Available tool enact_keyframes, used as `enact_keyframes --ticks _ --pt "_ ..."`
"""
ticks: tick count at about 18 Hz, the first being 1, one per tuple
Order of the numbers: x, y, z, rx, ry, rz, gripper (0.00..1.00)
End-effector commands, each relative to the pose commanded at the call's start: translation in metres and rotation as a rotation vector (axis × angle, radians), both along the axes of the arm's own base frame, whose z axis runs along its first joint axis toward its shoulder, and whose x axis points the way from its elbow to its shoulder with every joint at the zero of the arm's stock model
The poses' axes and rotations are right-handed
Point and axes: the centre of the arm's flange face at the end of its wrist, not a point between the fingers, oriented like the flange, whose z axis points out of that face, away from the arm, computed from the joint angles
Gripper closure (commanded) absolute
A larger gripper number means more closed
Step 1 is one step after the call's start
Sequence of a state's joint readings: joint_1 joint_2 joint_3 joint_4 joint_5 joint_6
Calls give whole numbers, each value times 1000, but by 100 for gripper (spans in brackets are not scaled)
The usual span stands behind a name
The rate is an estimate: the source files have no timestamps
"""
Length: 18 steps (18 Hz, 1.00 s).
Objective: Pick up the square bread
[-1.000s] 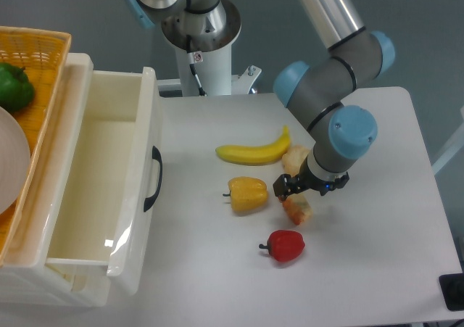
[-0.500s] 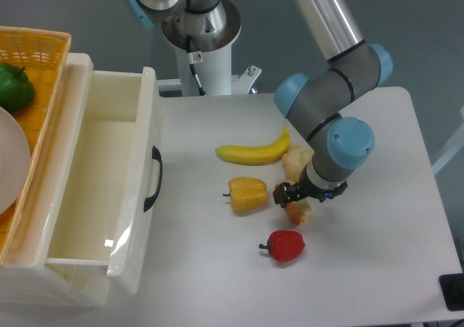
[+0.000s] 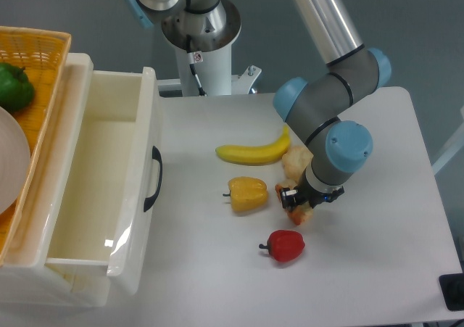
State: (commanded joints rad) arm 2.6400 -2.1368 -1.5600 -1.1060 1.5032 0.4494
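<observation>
The square bread (image 3: 299, 213) is a small orange-brown piece with cream patches, lying on the white table right of the yellow pepper (image 3: 248, 193) and behind the red pepper (image 3: 286, 245). My gripper (image 3: 296, 199) is low over it, pointing down, and covers most of it. The dark fingers (image 3: 288, 194) stand at the bread's sides and look open; the wrist hides the jaw gap. A paler, lumpy cream bun (image 3: 294, 160) lies just behind the gripper, partly hidden by the arm.
A banana (image 3: 254, 151) lies behind the yellow pepper. An open white drawer (image 3: 101, 175) with a black handle (image 3: 154, 178) stands at the left. Above it is a wicker basket (image 3: 32, 44) holding a green pepper (image 3: 14, 86). The robot base (image 3: 197, 22) is at the back.
The gripper has moved down and slightly left onto the square bread, so it now hides more of it. The bread and the other food have not moved.
</observation>
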Motion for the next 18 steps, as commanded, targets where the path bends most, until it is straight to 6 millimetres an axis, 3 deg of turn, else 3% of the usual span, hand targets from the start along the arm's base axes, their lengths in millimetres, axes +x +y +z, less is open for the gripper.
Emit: enact_keyframes --ticks 6,12,18 --pt "5 3 4 -33 19 -37 71" --pt "9 0 71 -4 126 -153 71" --pt "21 -2 125 47 200 -277 71"
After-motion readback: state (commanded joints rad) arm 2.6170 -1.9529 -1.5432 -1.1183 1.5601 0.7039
